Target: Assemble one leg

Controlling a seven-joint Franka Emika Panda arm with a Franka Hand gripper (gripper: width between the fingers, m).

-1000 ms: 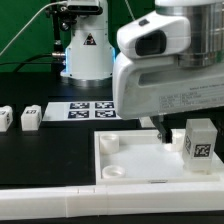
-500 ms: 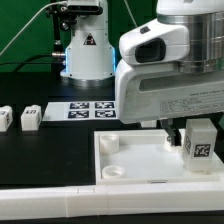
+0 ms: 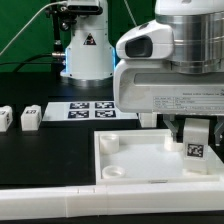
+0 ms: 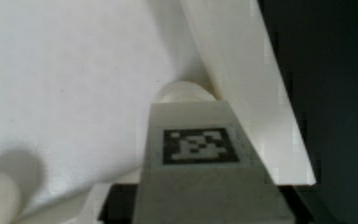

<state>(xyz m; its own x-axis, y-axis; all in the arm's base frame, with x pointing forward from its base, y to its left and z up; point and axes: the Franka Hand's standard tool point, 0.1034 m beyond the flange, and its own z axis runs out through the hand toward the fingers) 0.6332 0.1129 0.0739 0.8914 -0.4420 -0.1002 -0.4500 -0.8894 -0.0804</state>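
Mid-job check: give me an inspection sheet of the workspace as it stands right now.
Surface: black table; the marker board lies flat on it.
Job's things: the leg stands upright on the white panel, at the exterior view's right; the wrist view shows its tag centred.
Clutter: two small white blocks at the exterior view's left; a long white rail along the near edge.
Grippers: the gripper is directly over the leg; open or shut cannot be told.
Cables: a cable arcs behind, away from the parts.
Surroundings: white device with a warning triangle; green backdrop.
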